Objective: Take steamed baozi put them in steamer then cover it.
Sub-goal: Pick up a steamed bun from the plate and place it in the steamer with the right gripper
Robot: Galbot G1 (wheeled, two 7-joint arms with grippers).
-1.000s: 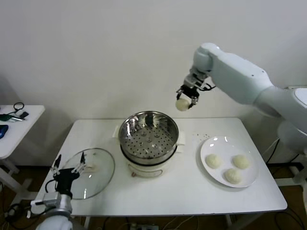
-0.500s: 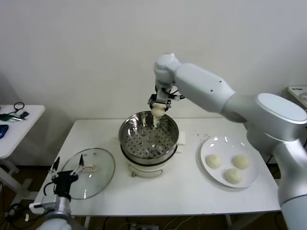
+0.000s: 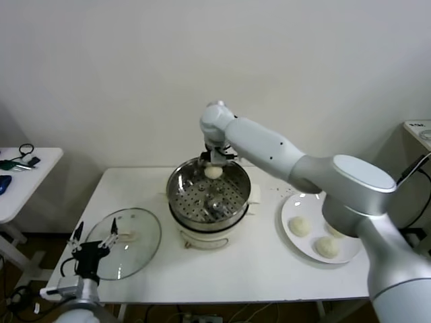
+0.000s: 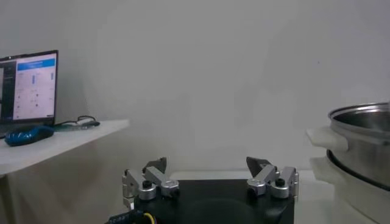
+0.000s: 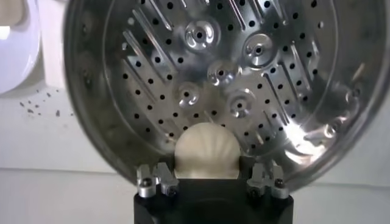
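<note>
Over the far rim of the round shiny stainless-steel steamer basket (image 3: 209, 195), the right gripper (image 3: 214, 163) now hangs with its fingers closed on one small round cream-white dough bun (image 3: 213, 172). A second ago it held that bun high and off to the right, between the basket and the flat white plate (image 3: 296, 205); it has since swept left and come down to the basket's mouth. The right wrist view shows the bun (image 5: 207, 151) clamped between the fingers, with the perforated floor (image 5: 244, 79) below it bare. So the carry is nearly over: what remains, I judge, is lowering and letting go. Three more buns (image 3: 300, 226) wait on the plate. The round clear glass lid (image 3: 128, 239) lies on the white desk (image 3: 269, 269), left of the basket. Near it the left gripper (image 3: 91, 249) stays parked, fingers spread wide and empty.
</note>
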